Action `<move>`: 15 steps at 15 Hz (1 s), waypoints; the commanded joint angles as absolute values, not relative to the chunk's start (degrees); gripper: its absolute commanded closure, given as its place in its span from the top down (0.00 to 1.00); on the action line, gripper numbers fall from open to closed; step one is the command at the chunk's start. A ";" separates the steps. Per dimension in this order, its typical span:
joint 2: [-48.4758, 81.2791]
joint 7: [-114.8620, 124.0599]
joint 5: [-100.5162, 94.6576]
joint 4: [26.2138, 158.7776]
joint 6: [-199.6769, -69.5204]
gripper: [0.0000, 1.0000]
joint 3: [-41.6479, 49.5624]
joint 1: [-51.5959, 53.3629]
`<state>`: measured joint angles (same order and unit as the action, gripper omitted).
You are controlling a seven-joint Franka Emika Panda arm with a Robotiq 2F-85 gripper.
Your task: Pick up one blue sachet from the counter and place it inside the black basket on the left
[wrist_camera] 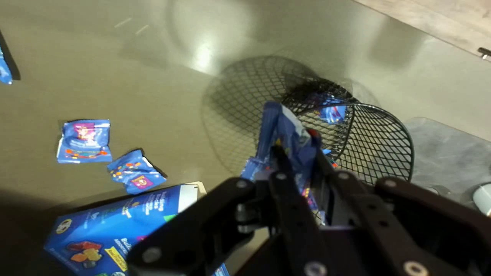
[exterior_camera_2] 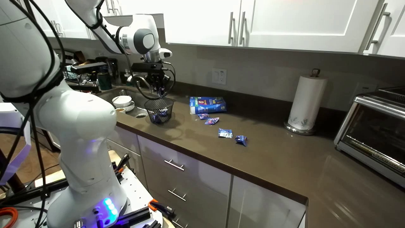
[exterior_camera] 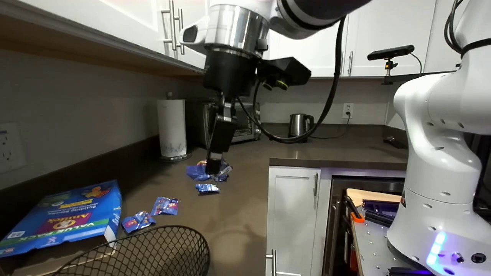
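My gripper (wrist_camera: 297, 148) is shut on a crumpled blue sachet (wrist_camera: 284, 128) in the wrist view. In an exterior view the gripper (exterior_camera_2: 158, 89) hangs just above the black basket (exterior_camera_2: 159, 109); the held sachet is hard to make out there. In an exterior view the gripper tip (exterior_camera: 213, 166) is high over the counter (exterior_camera: 230, 214), with the basket (exterior_camera: 168, 247) lower and nearer the camera. The wire basket (wrist_camera: 381, 142) lies beyond the fingertips in the wrist view, with blue sachets (wrist_camera: 333, 112) inside. Several loose sachets (exterior_camera_2: 225, 133) lie on the counter, including one beside the box (wrist_camera: 137, 172).
A large blue box (exterior_camera_2: 207, 105) lies by the wall near the basket. A paper towel roll (exterior_camera_2: 306, 101) and a toaster oven (exterior_camera_2: 373, 133) stand farther along. A sink with white bowls (exterior_camera_2: 121, 101) is beside the basket. White upper cabinets (exterior_camera_2: 202, 22) hang above.
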<state>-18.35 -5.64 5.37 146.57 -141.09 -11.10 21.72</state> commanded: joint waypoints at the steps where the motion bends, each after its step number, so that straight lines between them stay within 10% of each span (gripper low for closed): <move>1: -18.49 -13.65 12.52 144.59 -139.04 0.05 -8.17 22.66; 15: -15.83 -17.03 16.99 147.14 -143.18 0.05 -9.73 23.27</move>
<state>-16.96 -15.68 15.44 146.40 -140.91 -8.65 22.88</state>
